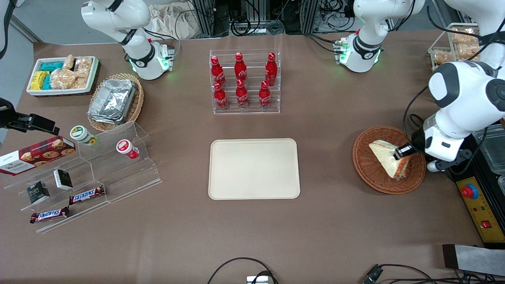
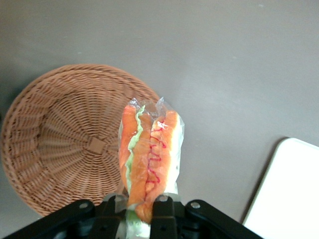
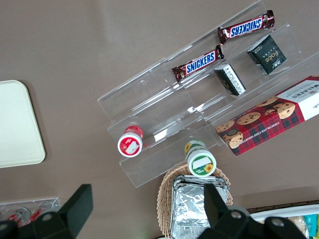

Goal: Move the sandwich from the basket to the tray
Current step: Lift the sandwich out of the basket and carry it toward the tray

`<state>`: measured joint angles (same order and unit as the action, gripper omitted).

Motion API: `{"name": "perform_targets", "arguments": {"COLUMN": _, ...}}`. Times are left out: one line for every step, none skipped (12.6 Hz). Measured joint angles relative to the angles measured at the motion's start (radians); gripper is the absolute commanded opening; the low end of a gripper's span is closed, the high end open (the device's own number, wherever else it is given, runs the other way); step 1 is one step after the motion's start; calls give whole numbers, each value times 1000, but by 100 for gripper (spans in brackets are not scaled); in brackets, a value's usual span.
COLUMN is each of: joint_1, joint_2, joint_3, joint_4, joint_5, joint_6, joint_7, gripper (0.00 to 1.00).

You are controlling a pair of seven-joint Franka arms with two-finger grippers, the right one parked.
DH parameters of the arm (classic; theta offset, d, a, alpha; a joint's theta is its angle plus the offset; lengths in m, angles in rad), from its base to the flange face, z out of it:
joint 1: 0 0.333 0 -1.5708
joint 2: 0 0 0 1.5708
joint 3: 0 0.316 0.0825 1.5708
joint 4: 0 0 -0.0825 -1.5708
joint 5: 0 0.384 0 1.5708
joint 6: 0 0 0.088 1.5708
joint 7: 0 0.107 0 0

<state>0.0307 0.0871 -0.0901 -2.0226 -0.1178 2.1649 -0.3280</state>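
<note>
The sandwich (image 1: 388, 158), a wrapped triangular wedge with pale bread and orange and green filling, hangs over the round brown wicker basket (image 1: 365, 167). My left gripper (image 1: 403, 153) is shut on its wide end. In the left wrist view the sandwich (image 2: 149, 152) stands between the two black fingers (image 2: 162, 214), lifted clear of the empty basket (image 2: 65, 144) below. The cream tray (image 1: 254, 169) lies flat and bare at the table's middle, toward the parked arm's end from the basket; its corner (image 2: 291, 199) shows in the wrist view.
A clear rack of red bottles (image 1: 244, 81) stands farther from the front camera than the tray. A yellow control box with a red button (image 1: 475, 205) sits beside the basket. An oval basket of foil trays (image 1: 114, 100), a white snack bin (image 1: 63, 75) and a clear stepped stand (image 1: 86, 177) lie toward the parked arm's end.
</note>
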Motion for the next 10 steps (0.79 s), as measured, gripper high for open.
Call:
{"name": "perform_targets", "arguments": {"joint_1": 0, "joint_2": 0, "joint_3": -26, "joint_4": 5, "joint_5": 24, "joint_6": -6, "joint_7": -1, "gripper": 0}}
{"name": "perform_targets", "arguments": {"joint_1": 0, "joint_2": 0, "joint_3": -55, "joint_4": 11, "joint_5": 48, "joint_6": -17, "joint_7": -4, "gripper": 0}}
{"name": "perform_targets", "arguments": {"joint_1": -1, "joint_2": -1, "joint_3": -87, "joint_4": 21, "joint_5": 69, "joint_6": -34, "joint_7": -9, "gripper": 0}}
{"name": "perform_targets", "arguments": {"joint_1": -2, "joint_2": -1, "joint_3": -118, "joint_4": 35, "joint_5": 86, "joint_6": -58, "joint_7": -11, "gripper": 0}}
{"name": "perform_targets", "arguments": {"joint_1": -2, "joint_2": -2, "joint_3": -151, "joint_4": 51, "joint_5": 101, "joint_6": -81, "joint_7": -13, "gripper": 0}}
{"name": "perform_targets", "arguments": {"joint_1": -3, "joint_2": -2, "joint_3": -187, "joint_4": 65, "joint_5": 112, "joint_6": -96, "joint_7": -17, "gripper": 1}}
{"name": "perform_targets", "arguments": {"joint_1": -3, "joint_2": -2, "joint_3": -220, "joint_4": 71, "joint_5": 119, "joint_6": -100, "joint_7": -22, "gripper": 2}}
{"name": "perform_targets", "arguments": {"joint_1": -3, "joint_2": -2, "joint_3": -247, "joint_4": 73, "joint_5": 120, "joint_6": -100, "joint_7": -24, "gripper": 2}}
{"name": "perform_targets", "arguments": {"joint_1": -4, "joint_2": -2, "joint_3": -271, "joint_4": 73, "joint_5": 121, "joint_6": -100, "joint_7": -27, "gripper": 1}}
{"name": "perform_targets", "arguments": {"joint_1": -4, "joint_2": 0, "joint_3": -295, "joint_4": 73, "joint_5": 121, "joint_6": -100, "joint_7": -35, "gripper": 1}}
